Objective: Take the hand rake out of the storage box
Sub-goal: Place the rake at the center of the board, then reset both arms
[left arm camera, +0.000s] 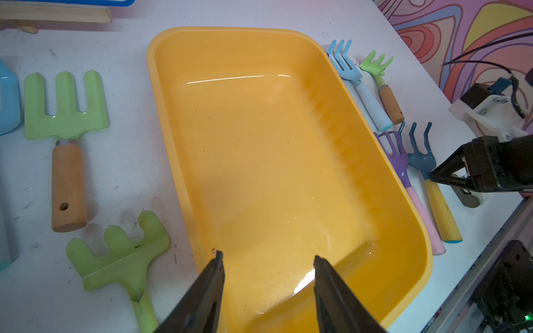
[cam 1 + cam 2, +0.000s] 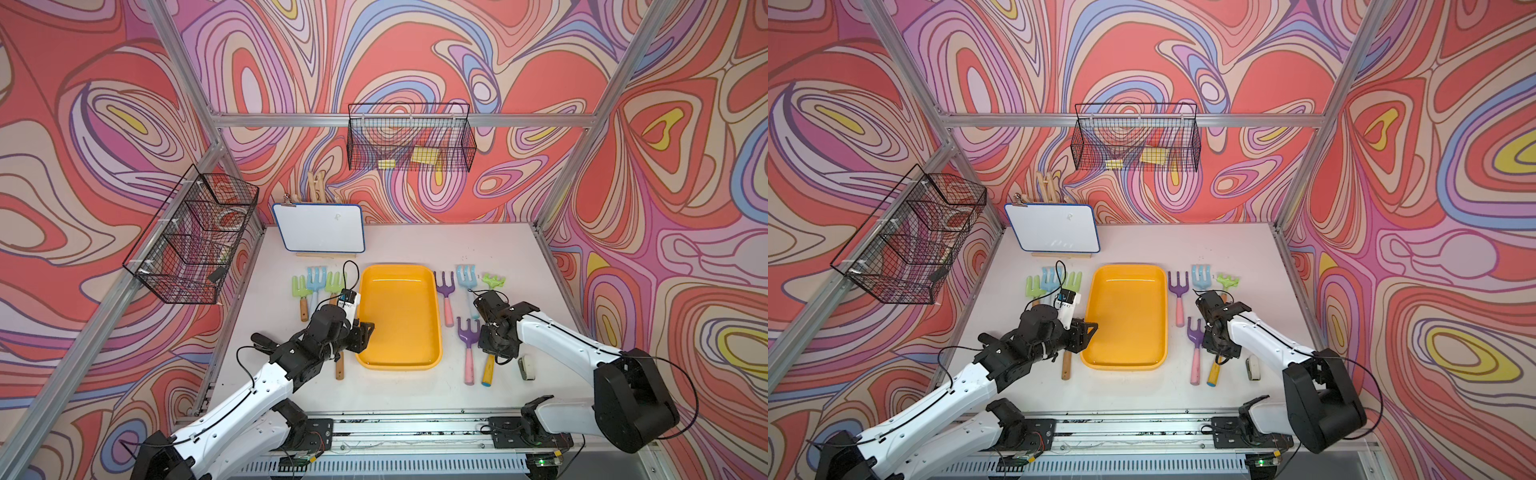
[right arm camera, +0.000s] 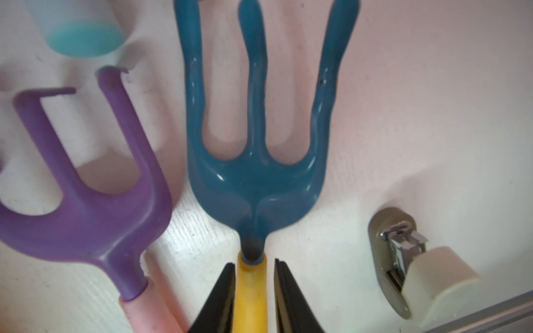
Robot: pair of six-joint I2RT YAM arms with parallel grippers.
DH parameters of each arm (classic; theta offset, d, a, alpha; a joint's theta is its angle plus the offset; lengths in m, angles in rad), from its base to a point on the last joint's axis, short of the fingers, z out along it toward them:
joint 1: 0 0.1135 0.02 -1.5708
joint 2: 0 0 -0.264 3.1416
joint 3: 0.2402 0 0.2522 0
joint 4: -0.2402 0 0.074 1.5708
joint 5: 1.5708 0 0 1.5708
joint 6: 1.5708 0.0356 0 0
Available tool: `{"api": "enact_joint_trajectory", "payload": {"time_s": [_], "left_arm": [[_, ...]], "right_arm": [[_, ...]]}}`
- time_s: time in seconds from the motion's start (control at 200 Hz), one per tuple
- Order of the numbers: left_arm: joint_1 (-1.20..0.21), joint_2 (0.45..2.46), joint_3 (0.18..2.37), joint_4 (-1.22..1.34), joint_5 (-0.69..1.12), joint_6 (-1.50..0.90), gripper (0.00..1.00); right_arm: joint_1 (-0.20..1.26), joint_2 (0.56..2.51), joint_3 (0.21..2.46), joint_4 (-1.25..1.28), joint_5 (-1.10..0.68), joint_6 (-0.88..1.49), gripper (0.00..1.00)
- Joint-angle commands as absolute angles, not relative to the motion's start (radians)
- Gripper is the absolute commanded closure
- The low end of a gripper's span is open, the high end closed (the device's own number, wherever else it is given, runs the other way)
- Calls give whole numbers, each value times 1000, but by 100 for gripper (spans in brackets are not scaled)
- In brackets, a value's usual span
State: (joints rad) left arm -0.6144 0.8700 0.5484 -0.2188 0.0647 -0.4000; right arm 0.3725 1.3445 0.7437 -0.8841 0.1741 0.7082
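Observation:
The yellow-orange storage box [image 2: 401,316] [image 2: 1125,316] [image 1: 259,158] lies mid-table with nothing in it. A hand rake with a dark teal head [image 3: 253,184] [image 1: 421,157] and a yellow handle [image 2: 487,370] [image 2: 1213,374] lies flat on the table to the right of the box. My right gripper [image 3: 253,262] [image 2: 492,345] points down over it. Its jaws straddle the top of the yellow handle, with a thin gap showing on one side. My left gripper [image 1: 266,256] [image 2: 368,328] is open and empty over the box's near left corner.
A purple rake with a pink handle [image 2: 468,345] lies right beside the teal one. More rakes [image 2: 466,282] lie right of the box and others [image 2: 316,280] left of it. A small beige stapler [image 2: 527,368] sits near right, a whiteboard [image 2: 320,226] behind, and wire baskets [image 2: 409,139] on the walls.

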Motion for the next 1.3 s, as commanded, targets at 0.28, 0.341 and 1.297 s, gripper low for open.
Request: {"api": "enact_joint_trajectory", "payload": {"time_s": [0.28,0.341,1.297], "left_arm": [[-611,866,546,-221,28,-400,45],[-610,861,546,-227,5,-400,44],[-483,806,345,370,-595,39,25]], "right_arm": [[371,1258,747,-842,195,697,55],[371,1205,744,-827,188,692,50],[367,1409,869,-53,420,71,2]]}}
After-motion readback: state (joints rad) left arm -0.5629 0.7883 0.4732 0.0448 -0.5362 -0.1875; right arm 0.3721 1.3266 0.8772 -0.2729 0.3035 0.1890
